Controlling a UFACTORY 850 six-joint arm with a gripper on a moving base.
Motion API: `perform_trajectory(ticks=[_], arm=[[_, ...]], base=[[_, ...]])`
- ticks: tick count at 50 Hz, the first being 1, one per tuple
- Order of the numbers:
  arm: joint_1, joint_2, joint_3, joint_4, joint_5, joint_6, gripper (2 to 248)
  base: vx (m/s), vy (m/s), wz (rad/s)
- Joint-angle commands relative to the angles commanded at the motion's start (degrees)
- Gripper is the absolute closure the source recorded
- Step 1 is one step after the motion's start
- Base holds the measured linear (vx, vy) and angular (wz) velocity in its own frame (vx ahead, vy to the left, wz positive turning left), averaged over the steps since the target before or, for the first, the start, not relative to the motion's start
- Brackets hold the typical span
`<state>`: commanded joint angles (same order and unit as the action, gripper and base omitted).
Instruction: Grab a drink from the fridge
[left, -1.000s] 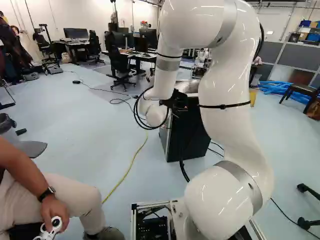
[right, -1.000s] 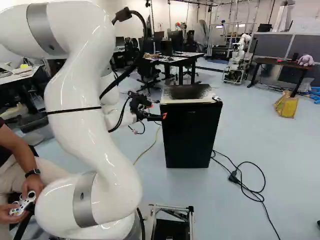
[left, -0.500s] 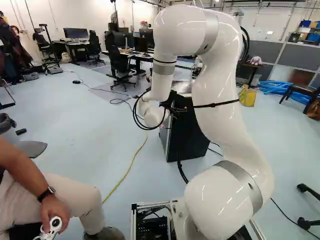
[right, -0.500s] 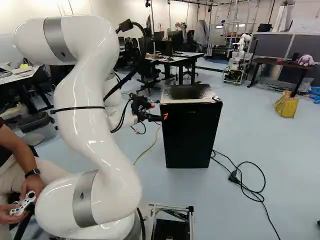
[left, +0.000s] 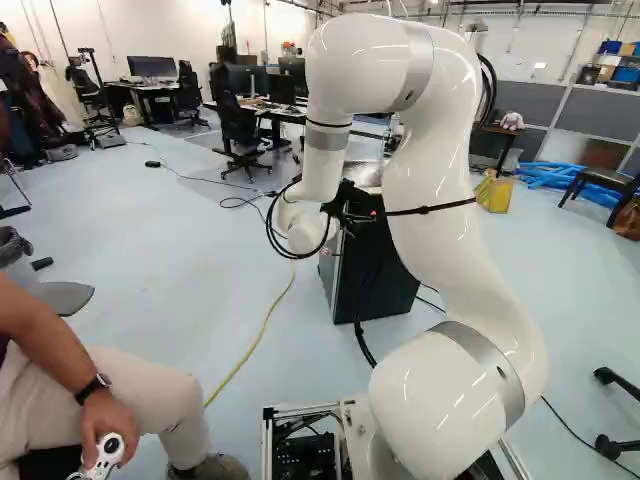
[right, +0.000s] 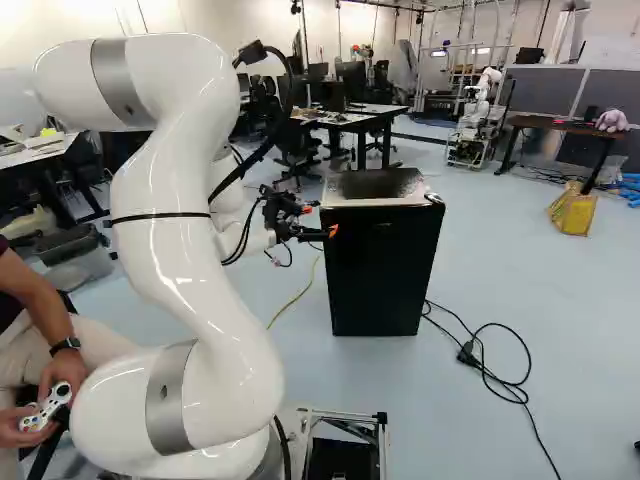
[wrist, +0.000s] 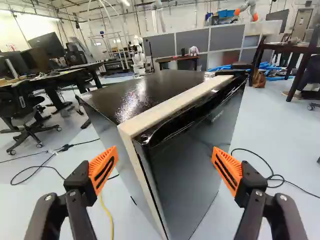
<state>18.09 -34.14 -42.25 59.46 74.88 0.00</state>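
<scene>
The pincer (right: 321, 220) is held wide, its orange pads (wrist: 102, 167) set well apart, with nothing gripped. A near upright edge of the black fridge (right: 385, 270) is framed between the two fingers in the wrist view; whether it is touched by either cannot be told. The fridge is stood upright on the floor (right: 540, 300), ahead of the base, and its door (wrist: 192, 165) is closed. Any drink inside is hidden from sight. The pincer is carried near the top of the fridge, just at its left side in the right base view, by the bent white arm (right: 180, 250).

A black cable (right: 510, 390) is looped on the floor to the right of the fridge in that view, and a yellow cable (left: 245, 355) is laid along the floor in the left base view. Farther back, a yellow bag (right: 573, 212) and another robot (right: 480, 110) can be seen.
</scene>
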Motion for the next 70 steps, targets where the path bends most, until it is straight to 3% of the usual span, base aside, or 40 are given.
perform_trajectory(ticks=[70], arm=[[-2.4, -1.2, -2.0, 1.8, -2.0, 0.0, 3]], base=[[0.000, 0.000, 0.000]])
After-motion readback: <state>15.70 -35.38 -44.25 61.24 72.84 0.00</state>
